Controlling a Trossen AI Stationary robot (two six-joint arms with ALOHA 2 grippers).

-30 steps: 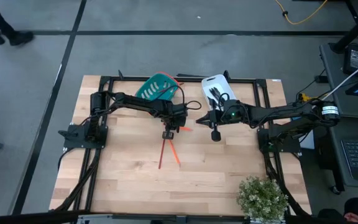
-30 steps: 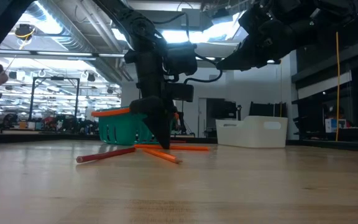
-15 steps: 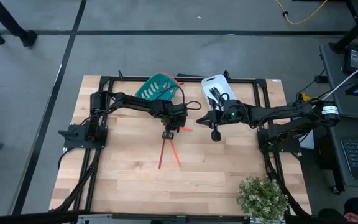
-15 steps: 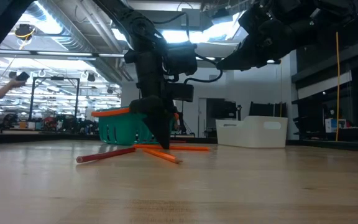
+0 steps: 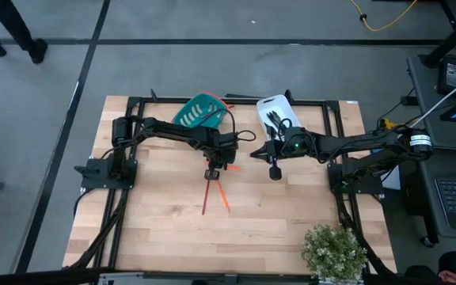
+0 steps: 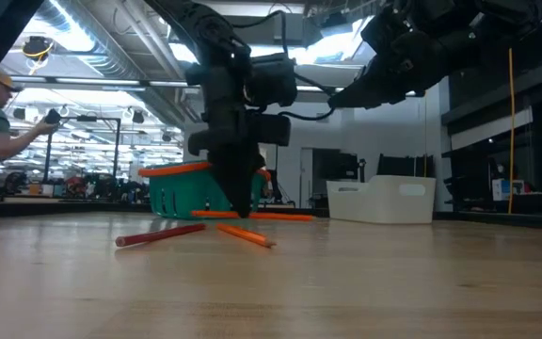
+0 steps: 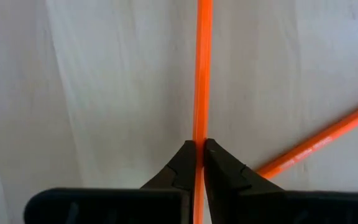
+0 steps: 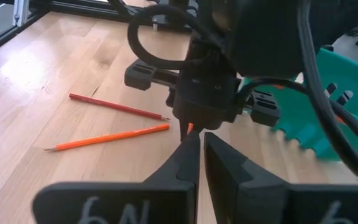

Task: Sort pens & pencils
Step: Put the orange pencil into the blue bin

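The left gripper [image 7: 199, 147], clamped on an orange pencil [image 7: 202, 68], has risen since a second ago, and the pencil now hangs level just above the table [image 5: 165, 229] instead of lying on it. Two more pencils, one red [image 5: 207, 196] and one orange [image 5: 222, 194], remain on the wood below it, near the teal basket [image 5: 199, 111]. The right gripper [image 8: 199, 148] still hovers pinched shut and empty beside the white bin [image 5: 264, 104] holding the pens [image 5: 274, 120].

Light wooden desk [image 5: 165, 226]: teal slotted plastic basket [image 5: 199, 111] at rear centre, white plastic bin [image 5: 274, 112] to its right; two pencils [image 5: 214, 194] lie in a V before the basket; bushy green plant [image 5: 335, 251] at front right corner.
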